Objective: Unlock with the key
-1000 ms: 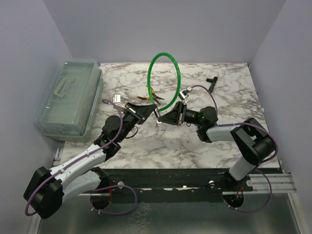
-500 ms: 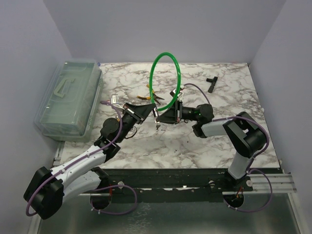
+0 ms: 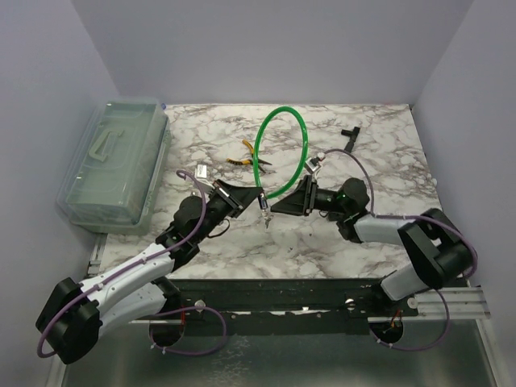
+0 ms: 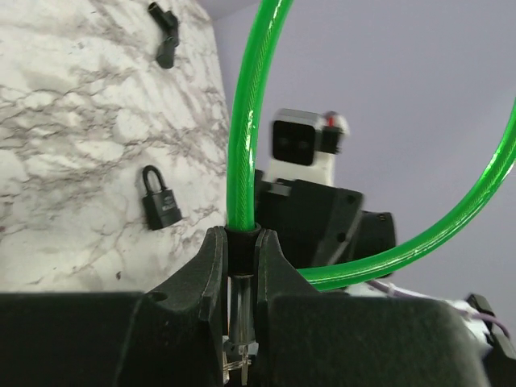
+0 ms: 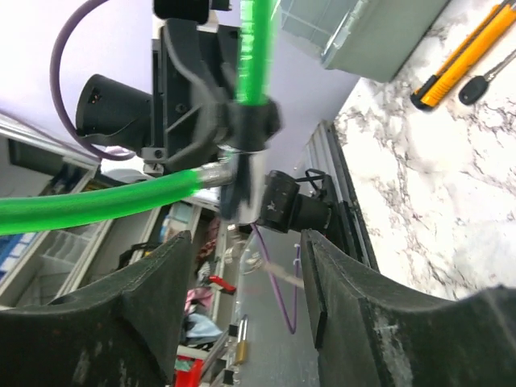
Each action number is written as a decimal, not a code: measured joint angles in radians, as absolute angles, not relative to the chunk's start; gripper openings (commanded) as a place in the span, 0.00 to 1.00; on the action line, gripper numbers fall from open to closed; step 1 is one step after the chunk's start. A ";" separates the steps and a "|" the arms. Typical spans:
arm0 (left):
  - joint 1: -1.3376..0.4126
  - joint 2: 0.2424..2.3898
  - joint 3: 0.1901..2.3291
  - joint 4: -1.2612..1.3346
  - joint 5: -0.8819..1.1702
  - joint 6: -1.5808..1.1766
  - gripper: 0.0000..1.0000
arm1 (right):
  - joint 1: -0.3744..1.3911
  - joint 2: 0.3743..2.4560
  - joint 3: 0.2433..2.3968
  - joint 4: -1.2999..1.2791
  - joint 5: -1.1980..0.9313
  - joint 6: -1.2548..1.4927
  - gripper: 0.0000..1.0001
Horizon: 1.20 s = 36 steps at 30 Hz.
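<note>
My left gripper (image 3: pixel 251 198) (image 4: pixel 240 242) is shut on the black barrel (image 4: pixel 242 235) of a green cable lock (image 3: pixel 281 153) and holds it above the table. The green loop (image 4: pixel 246 121) rises from the barrel. A thin pale key (image 3: pixel 265 218) sticks down from the barrel's lower end, and silvery bits (image 4: pixel 235 361) show there between my fingers. My right gripper (image 3: pixel 282 205) (image 5: pixel 246 238) stands open just right of the barrel (image 5: pixel 251 173), with nothing between its fingers. A blurred pale sliver (image 5: pixel 283 272) hangs below the barrel. A small black padlock (image 4: pixel 160 208) lies on the marble table.
Yellow-handled pliers (image 3: pixel 244 161) (image 5: pixel 463 52) lie behind the loop. A clear plastic box (image 3: pixel 113 161) stands at the table's left edge. A small black part (image 3: pixel 349 135) (image 4: pixel 165 36) lies at the back right. Purple walls close in the table (image 3: pixel 379 234).
My right gripper has opened, let go at the barrel's end and drawn back to the right. The green loop has tilted to the right. The left gripper keeps its grip.
</note>
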State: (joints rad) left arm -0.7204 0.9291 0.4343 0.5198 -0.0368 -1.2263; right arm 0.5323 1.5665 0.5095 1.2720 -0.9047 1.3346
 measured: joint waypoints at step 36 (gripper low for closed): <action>-0.722 1.068 0.466 0.351 -0.091 -1.242 0.00 | 0.542 1.127 0.572 0.440 -0.438 0.774 0.62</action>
